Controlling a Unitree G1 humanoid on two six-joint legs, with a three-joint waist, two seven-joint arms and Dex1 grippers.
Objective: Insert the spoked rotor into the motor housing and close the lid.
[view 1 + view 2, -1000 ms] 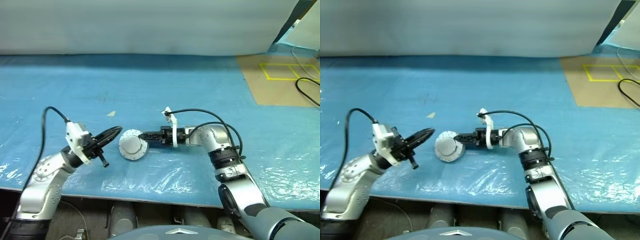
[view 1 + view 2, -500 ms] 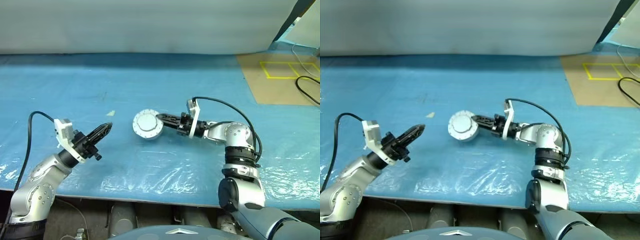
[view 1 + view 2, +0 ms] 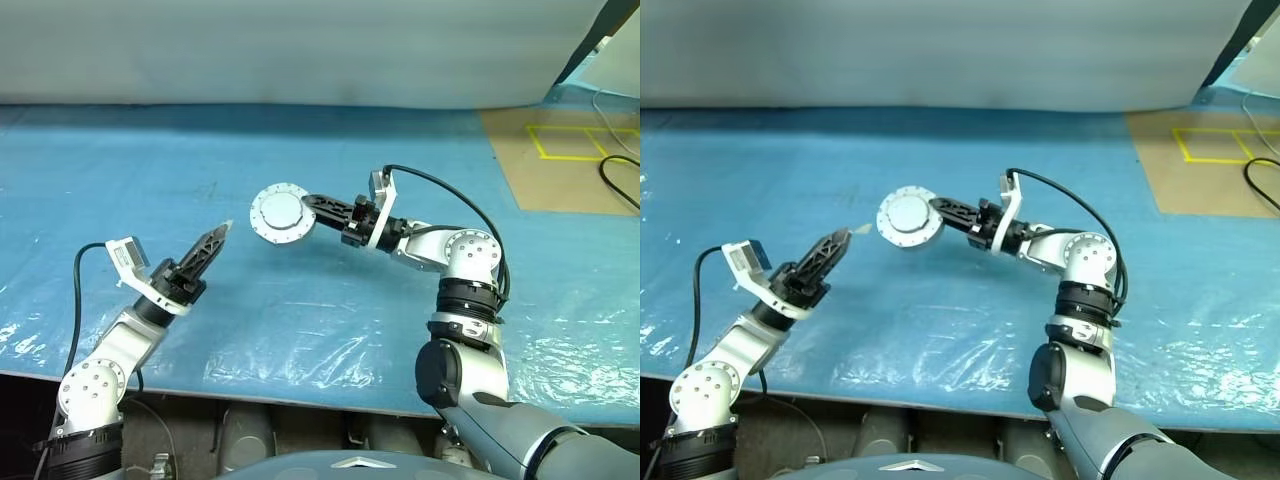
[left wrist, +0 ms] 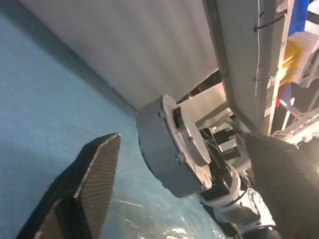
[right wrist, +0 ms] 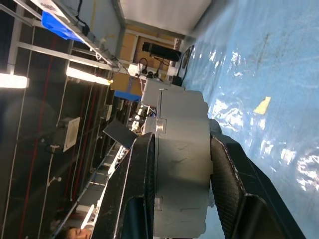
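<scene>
Your right gripper [image 3: 305, 205] grips the closed motor housing [image 3: 279, 213] by its edge, holding it above the blue table [image 3: 330, 320] with its lid [image 3: 905, 215] facing you, while your left gripper [image 3: 213, 243], jaws parted and empty, points at it from nearby on its left.

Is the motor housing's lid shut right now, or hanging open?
Shut, as far as shows: the lid sits flat against the motor housing as one closed puck, clamped edgewise in the right tool above the table.
</scene>
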